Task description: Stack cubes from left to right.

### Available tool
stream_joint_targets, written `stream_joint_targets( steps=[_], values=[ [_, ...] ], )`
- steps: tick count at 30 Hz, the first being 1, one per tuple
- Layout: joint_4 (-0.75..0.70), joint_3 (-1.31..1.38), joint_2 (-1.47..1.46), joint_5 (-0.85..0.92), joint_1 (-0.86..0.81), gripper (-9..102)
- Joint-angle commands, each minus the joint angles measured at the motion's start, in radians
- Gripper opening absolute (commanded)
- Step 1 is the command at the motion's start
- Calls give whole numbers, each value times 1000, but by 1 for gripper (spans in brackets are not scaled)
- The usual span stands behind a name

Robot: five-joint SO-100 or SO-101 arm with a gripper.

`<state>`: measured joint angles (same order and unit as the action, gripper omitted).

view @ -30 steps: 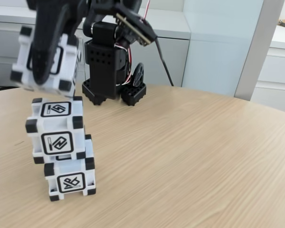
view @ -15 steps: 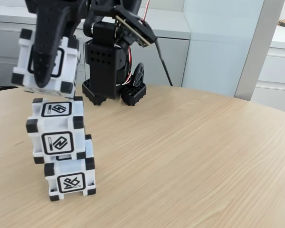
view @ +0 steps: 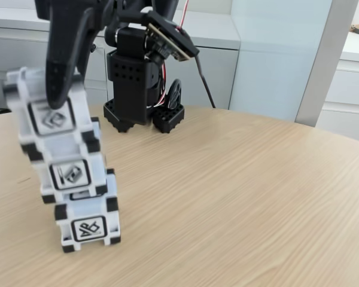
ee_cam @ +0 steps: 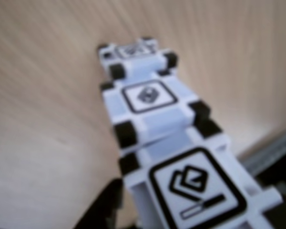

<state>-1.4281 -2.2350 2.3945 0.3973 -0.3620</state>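
Where cubes (view: 78, 179) tilt, gripper (view: 63, 89) low against top one.

In the wrist view, three blurred cubes (ee_cam: 150, 98) run in a line over the wooden worktop (ee_cam: 47, 119). The nearest cube (ee_cam: 195, 186) overlaps the middle one's edge. Beyond the middle one lies the farthest cube (ee_cam: 128, 51).

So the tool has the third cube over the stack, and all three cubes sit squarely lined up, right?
Not squarely. In the fixed view the top cube held by the tool is tilted and offset left over the middle cube, which also overhangs the bottom cube. The rest holds.
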Motion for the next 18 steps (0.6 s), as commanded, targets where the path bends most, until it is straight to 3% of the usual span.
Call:
stream_joint_targets(
  steps=[1, 18],
  values=[
    [0, 6, 0, 2, -5, 34],
    [0, 23, 84, -43, 40, 36]
  ],
)
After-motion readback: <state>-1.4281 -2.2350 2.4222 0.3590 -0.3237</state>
